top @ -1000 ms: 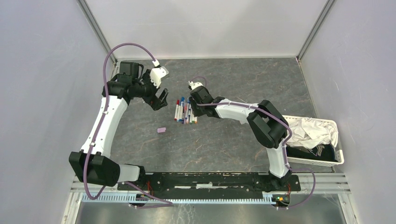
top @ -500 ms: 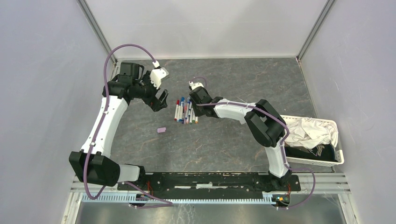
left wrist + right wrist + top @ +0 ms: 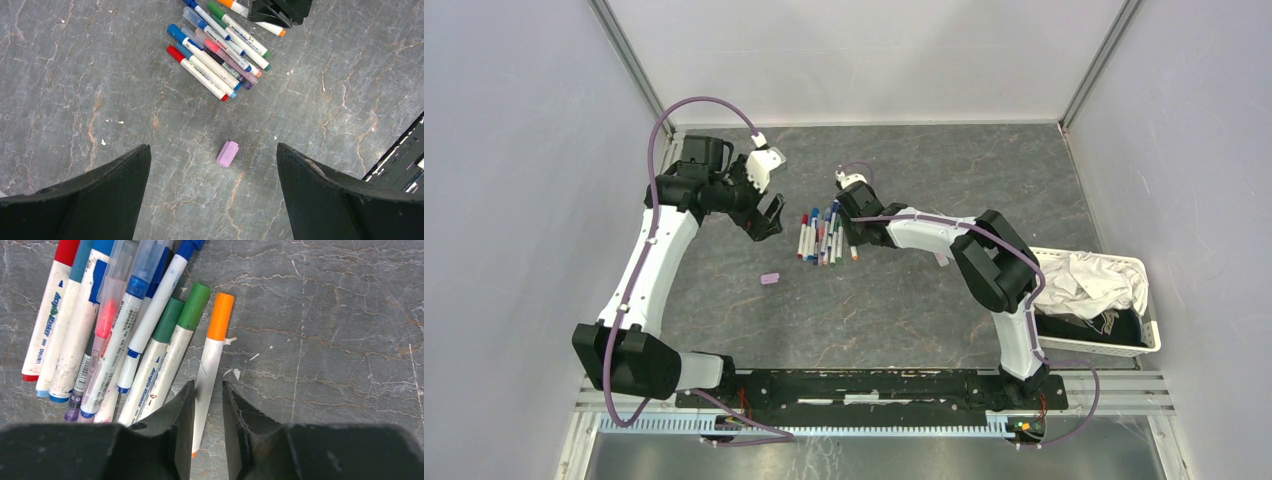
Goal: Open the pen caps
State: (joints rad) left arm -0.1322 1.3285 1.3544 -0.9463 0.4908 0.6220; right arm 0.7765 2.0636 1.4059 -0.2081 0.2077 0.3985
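Looking down from the top camera, the one real change sat at mid-frame. The right gripper had shifted a touch toward the lower right, and the orange pen had come with it. Its end now stuck out at the lower right of the bundle of pens instead of lying flush among them. The left gripper hung where it had been, upper left of the bundle, jaws spread wide and holding nothing. A small lilac piece lay alone below it.

The left wrist view showed the bundle at top centre and the orange pen angled away under the right gripper at the top edge. The lilac piece lay between the wide black fingers; what it was could not be told.

In the right wrist view, the two fingers were on either side of the orange pen's white barrel, low in the frame. The left one was against or close to it, the right one clear of it, and the pen lay on the table. Its orange cap was in place at upper centre, as were the other pen caps toward the upper left. By my reading, one pen had been singled out and no cap was off yet.
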